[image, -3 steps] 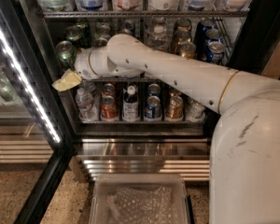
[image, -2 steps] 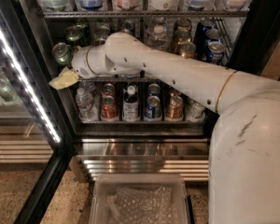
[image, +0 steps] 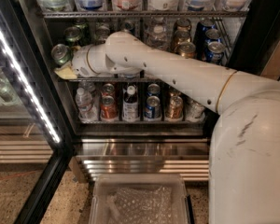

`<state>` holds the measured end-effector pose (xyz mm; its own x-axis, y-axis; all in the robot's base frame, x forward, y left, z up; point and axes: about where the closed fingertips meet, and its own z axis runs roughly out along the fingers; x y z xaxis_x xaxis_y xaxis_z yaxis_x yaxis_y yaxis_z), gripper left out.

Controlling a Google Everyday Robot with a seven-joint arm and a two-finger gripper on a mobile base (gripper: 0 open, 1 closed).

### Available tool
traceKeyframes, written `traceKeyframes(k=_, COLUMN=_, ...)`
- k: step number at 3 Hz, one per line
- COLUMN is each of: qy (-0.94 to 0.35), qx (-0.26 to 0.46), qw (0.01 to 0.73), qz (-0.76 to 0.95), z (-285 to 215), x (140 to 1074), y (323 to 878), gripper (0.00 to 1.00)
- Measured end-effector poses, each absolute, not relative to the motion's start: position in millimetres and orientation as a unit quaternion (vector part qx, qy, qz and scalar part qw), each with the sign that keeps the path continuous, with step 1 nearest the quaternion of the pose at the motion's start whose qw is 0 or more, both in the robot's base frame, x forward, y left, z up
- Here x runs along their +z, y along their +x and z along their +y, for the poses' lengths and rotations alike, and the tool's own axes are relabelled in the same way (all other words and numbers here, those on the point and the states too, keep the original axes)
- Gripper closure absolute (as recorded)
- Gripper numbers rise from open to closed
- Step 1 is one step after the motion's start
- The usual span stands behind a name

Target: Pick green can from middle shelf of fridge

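A green can (image: 60,54) with a silver top stands at the front left of the middle shelf (image: 98,80) of the fridge (image: 252,27). My gripper (image: 66,71) is at the end of the white arm (image: 177,73), which reaches in from the right. It sits right below and beside the green can at the shelf's front edge, touching or very near it. More green cans (image: 73,34) stand behind. Much of the shelf's middle is hidden by my arm.
Gold cans (image: 186,48) and blue cans (image: 214,50) stand at the shelf's right. The rack below holds a water bottle (image: 84,104), a red can (image: 108,107) and other cans. The LED strip (image: 23,78) lines the open door at left. A clear bin (image: 140,199) lies on the floor.
My gripper has partly closed at the shelf's front left. The green can beside it has moved a little to the left.
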<state>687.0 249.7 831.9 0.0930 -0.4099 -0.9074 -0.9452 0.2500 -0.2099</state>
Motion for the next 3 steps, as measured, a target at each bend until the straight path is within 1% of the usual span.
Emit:
traceKeyframes(k=1, qy=-0.549, qx=0.271, qw=0.495, qz=0.617, z=249.7, x=831.9, y=687.0, gripper=0.82)
traceKeyframes(k=2, qy=-0.549, qx=0.271, qw=0.495, qz=0.617, z=249.7, x=831.9, y=687.0, gripper=1.00)
traceKeyframes(k=3, qy=-0.561, qx=0.269, qw=0.495, qz=0.606, z=255.9, x=835.4, y=684.4, gripper=1.00)
